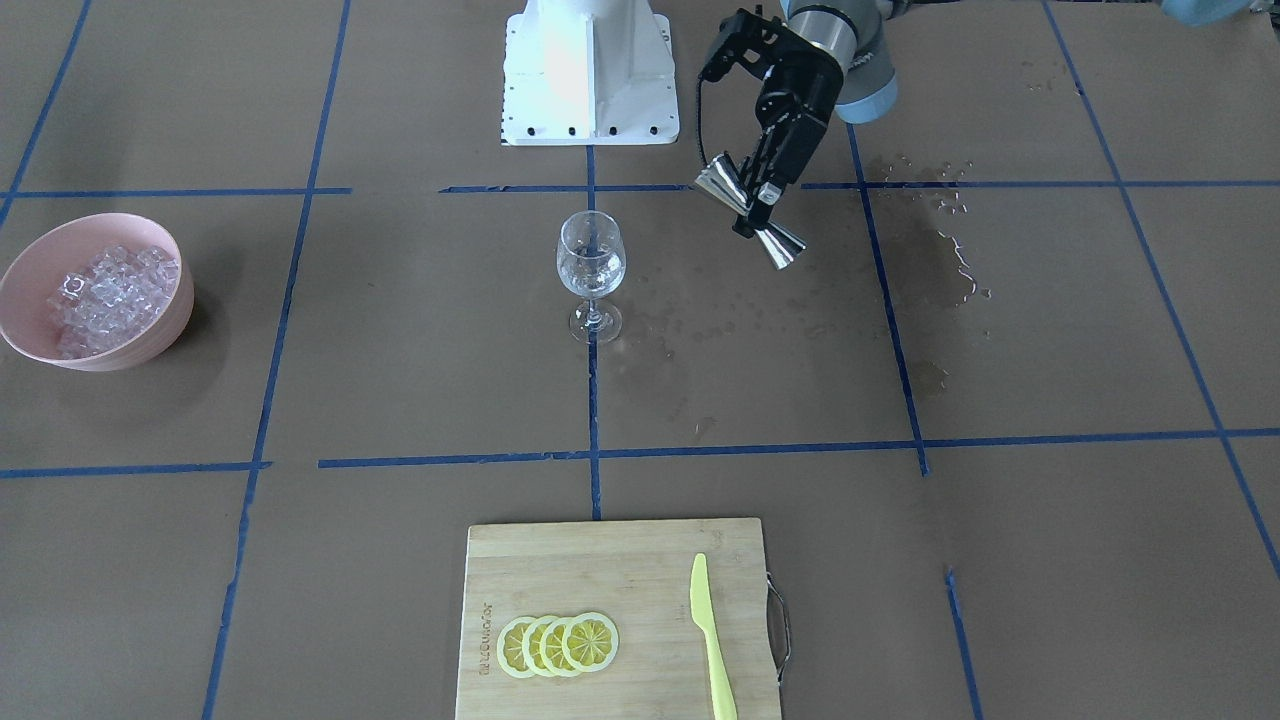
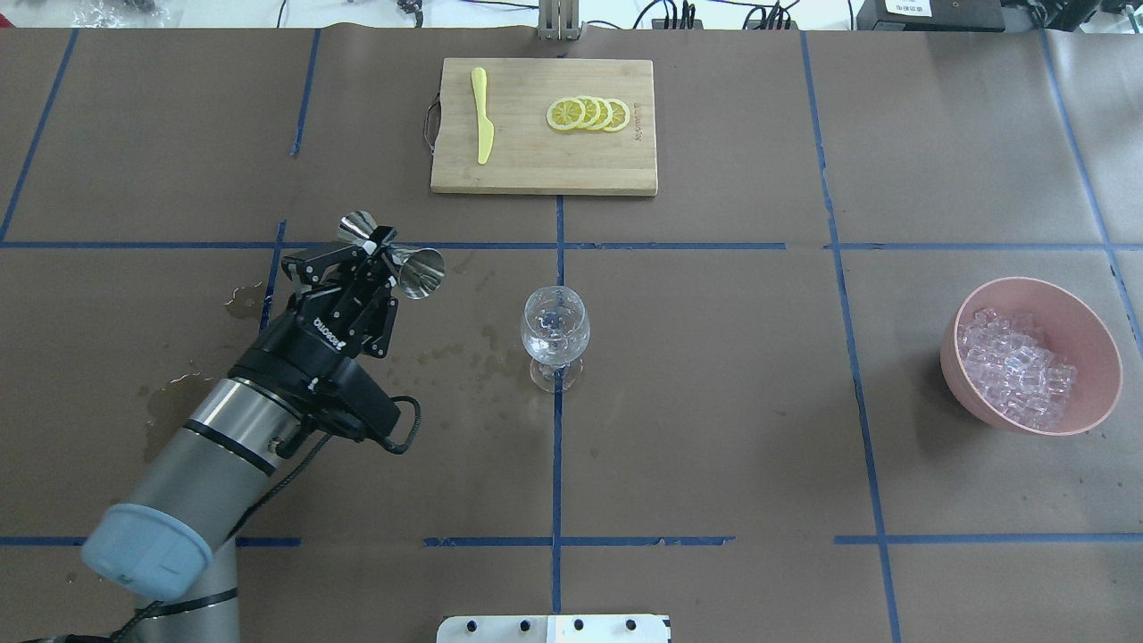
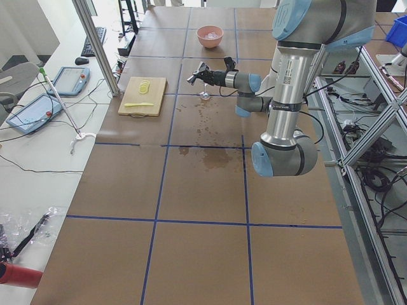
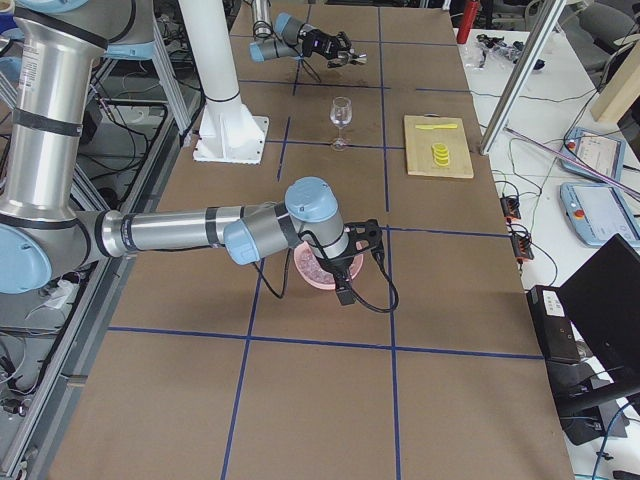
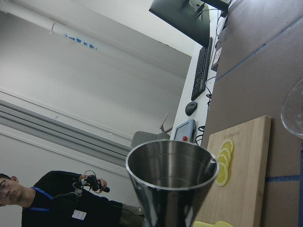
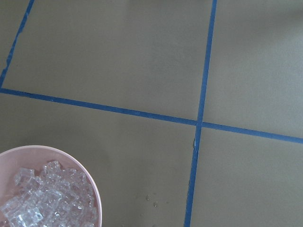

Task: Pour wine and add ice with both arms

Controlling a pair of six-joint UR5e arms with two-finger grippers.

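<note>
1. Wine [image 1: 592, 270], clear like water, fills the wine glass [image 1: 591, 250] about halfway, and it is hard to see. The glass stands upright in the middle of the front view, right on a blue tape line.
2. The left gripper [image 1: 755, 205], just up and to the right of the glass in that view, has its fingers closed tight on the thin middle of a shiny metal jigger [image 1: 783, 246]. The jigger is tipped over on its side, up in the air. It is near the glass but not touching it.
3. In the left wrist view the jigger's big cup fills the bottom middle, and it looks empty inside.
4. Ice [image 1: 105, 290] is heaped in a pink bowl [image 1: 150, 345] at the left edge of the front view, well apart from the glass.
5. The right gripper [image 4: 350, 265] hangs over that bowl in the middle of the right side view. I cannot tell if its fingers are open or closed. The right wrist view shows the bowl and its cubes in the lower left corner.
6. A wooden board [image 1: 600, 560] lies at the bottom middle of the front view. Four lemon slices [image 1: 558, 645] overlap in a row on it, and a yellow knife [image 1: 712, 640] lies beside them.
7. Wet spots [image 1: 950, 250] mark the brown table [image 1: 400, 380] at the upper right of the front view.
8. A person [image 5: 52, 198] in a dark top shows in the lower left corner of the left wrist view.
</note>
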